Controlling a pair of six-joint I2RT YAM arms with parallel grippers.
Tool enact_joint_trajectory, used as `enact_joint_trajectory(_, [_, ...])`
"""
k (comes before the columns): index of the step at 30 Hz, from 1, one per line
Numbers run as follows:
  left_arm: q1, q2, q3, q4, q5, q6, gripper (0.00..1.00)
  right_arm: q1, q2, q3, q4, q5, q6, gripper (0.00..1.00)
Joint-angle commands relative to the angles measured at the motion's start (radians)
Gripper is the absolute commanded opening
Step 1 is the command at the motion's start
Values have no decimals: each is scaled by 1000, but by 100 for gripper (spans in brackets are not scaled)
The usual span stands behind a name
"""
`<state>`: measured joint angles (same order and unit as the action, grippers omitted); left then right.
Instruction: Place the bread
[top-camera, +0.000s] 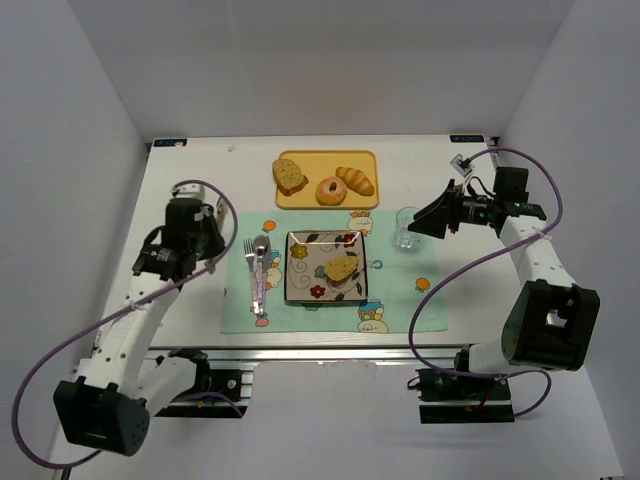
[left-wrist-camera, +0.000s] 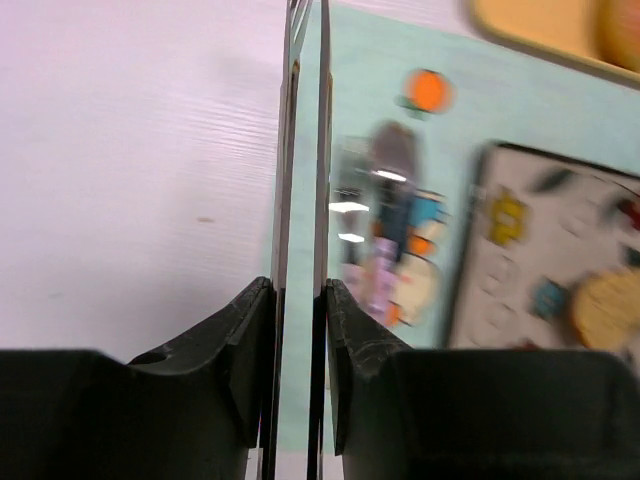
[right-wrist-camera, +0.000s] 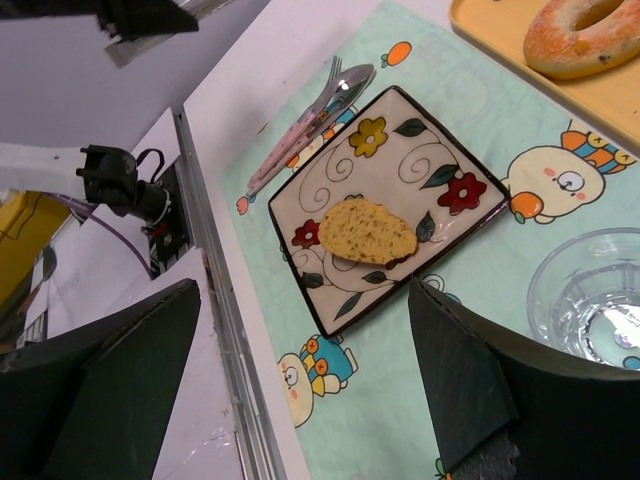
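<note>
The bread (top-camera: 342, 268), a small pale yellow slice with a brown crust, lies on the right half of the patterned plate (top-camera: 305, 285). In the right wrist view the bread (right-wrist-camera: 368, 232) rests flat on the plate (right-wrist-camera: 440, 170), apart from both fingers. My right gripper (top-camera: 420, 224) is open and empty, raised to the right of the plate beside the glass; its jaws (right-wrist-camera: 300, 300) stand wide apart. My left gripper (top-camera: 212, 240) hovers left of the placemat, partly open and empty (left-wrist-camera: 306, 40). The plate (left-wrist-camera: 520, 290) and bread (left-wrist-camera: 607, 310) show blurred there.
A yellow tray (top-camera: 326, 160) at the back holds a larger tan slice (top-camera: 290, 176), a doughnut (top-camera: 331, 190) and a croissant (top-camera: 355, 180). A clear glass (top-camera: 407, 228) stands right of the plate. A fork and spoon (top-camera: 258, 270) lie left of it on the green placemat (top-camera: 400, 290).
</note>
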<state>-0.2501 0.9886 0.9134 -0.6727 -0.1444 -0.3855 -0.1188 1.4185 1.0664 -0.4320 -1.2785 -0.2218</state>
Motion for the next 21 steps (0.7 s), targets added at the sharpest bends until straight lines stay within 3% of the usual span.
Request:
enact_joint_trajectory(1, [182, 54, -20, 23, 78, 161, 37, 13, 11, 49, -43, -10, -42, 89])
enact_joint_trajectory(7, [317, 97, -267, 409, 55, 318, 42, 45, 20, 96, -171, 13, -145, 89])
enact_joint_trajectory(12, [393, 186, -334, 599, 144, 355, 49, 54, 45, 132, -284, 34, -274, 89])
enact_joint_trajectory(14, [397, 234, -344, 624, 198, 382, 56, 54, 57, 132, -300, 36, -286, 89])
enact_joint_trajectory(21, [439, 364, -298, 545, 216, 448, 65, 59, 69, 122, -297, 70, -289, 89])
